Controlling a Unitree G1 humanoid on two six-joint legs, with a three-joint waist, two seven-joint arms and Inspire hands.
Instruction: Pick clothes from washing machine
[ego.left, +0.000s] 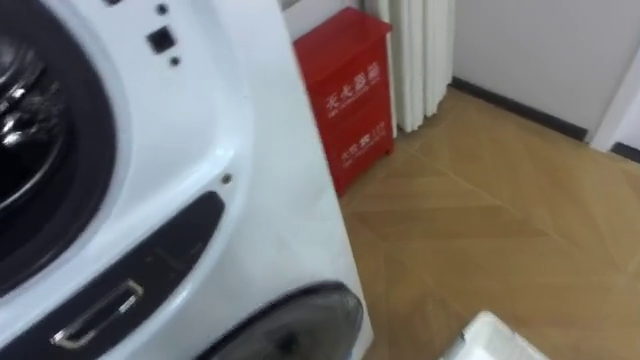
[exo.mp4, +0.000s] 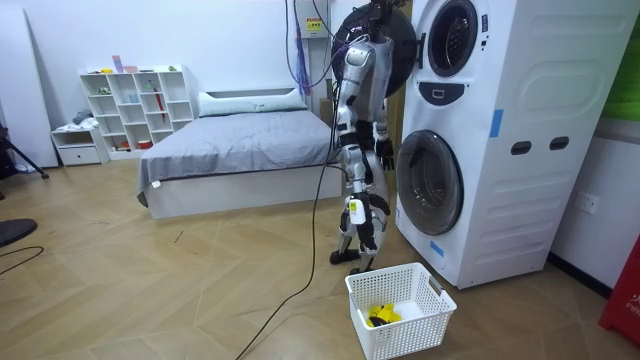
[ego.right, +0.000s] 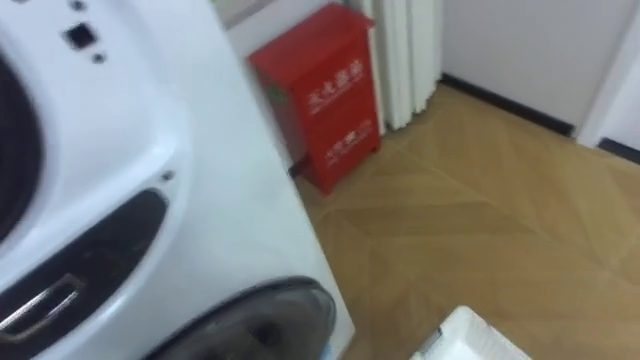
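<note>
The stacked white washing machine (exo.mp4: 500, 140) stands right in front of me, and I stand upright at its front. The upper drum opening (ego.left: 25, 130) with its dark seal lies at the eye view's left; inside it I make out only dark, shiny shapes, no clear clothes. The upper round door (exo.mp4: 385, 35) hangs open beside my head. The lower door (ego.left: 295, 325) is closed. My right hand (exo.mp4: 386, 157) hangs low in front of the lower door. My left hand (exo.mp4: 345, 138) hangs at my side. A white laundry basket (exo.mp4: 428, 318) sits on the floor by my feet with something yellow (exo.mp4: 382, 315) in it.
A red metal box (ego.left: 350, 95) stands against the wall beyond the machine's right edge, with pale curtains (ego.left: 415, 60) next to it. The basket's corner (ego.left: 495, 340) pokes in at the bottom. A bed (exo.mp4: 240, 150) and a white shelf (exo.mp4: 135, 105) lie behind me across the wooden floor.
</note>
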